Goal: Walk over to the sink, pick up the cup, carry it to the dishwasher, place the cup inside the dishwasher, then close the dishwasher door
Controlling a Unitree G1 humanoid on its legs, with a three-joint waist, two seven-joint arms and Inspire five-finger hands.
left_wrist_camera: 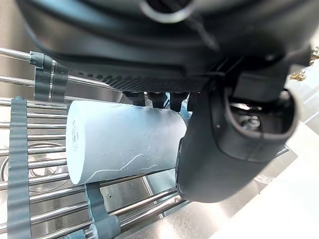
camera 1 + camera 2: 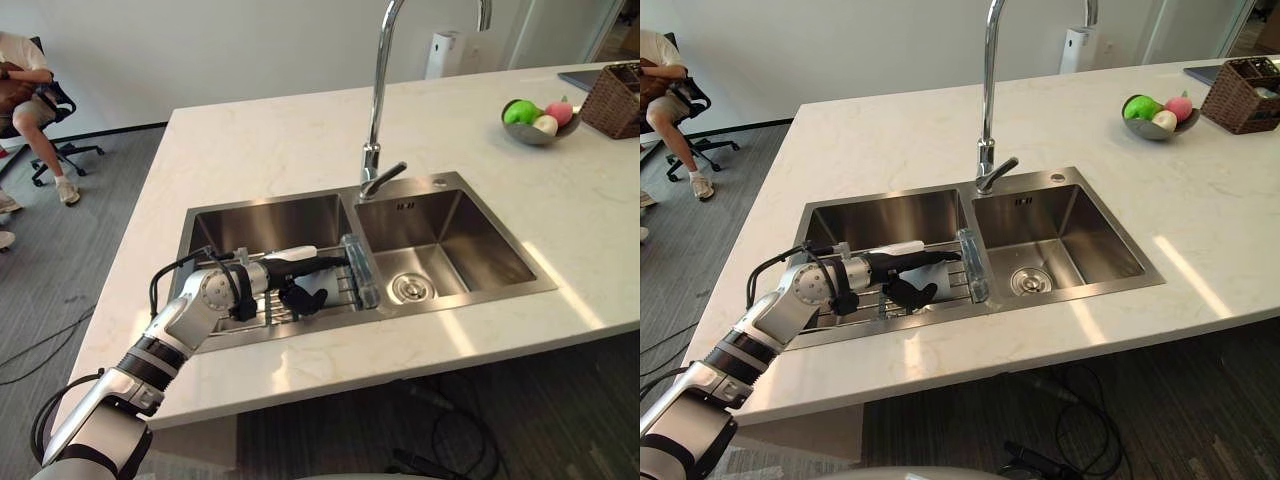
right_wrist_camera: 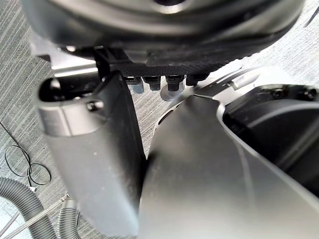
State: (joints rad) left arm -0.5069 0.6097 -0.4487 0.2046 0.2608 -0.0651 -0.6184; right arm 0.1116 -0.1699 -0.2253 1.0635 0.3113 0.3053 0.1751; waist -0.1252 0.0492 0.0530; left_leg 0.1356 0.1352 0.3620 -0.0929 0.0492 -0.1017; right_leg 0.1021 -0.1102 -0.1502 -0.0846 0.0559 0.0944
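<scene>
**Left robot hand over the cup in the sink**

I have the left robot hand (image 2: 283, 268) reached into the left basin of the sink (image 2: 270, 215). Its fingers (image 2: 325, 263) lie stretched out to the right and its thumb (image 1: 224, 149) hangs down on the near side. The hand is spread, not clamped on anything. The cup (image 1: 119, 139) sits in the gap between fingers and thumb. It is white and lies on its side on the wire rack (image 1: 50, 191) that spans the basin. The thumb looks to be just beside the cup, but I cannot tell whether they touch.

The right robot hand (image 3: 89, 159) hangs low over the grey floor (image 3: 15, 74), and its fingers are spread.

A clear glass-like piece (image 2: 360, 270) stands at the divider between the two basins, just right of the fingertips. The tall faucet (image 2: 378, 90) rises at the far side of the sink.

Far right on the pale tabletop (image 2: 250, 140) are a bowl of fruit (image 2: 535, 130) and a wicker basket (image 2: 612, 100). Far left, well away from the tabletop, a person (image 2: 25, 90) sits on a chair.
</scene>
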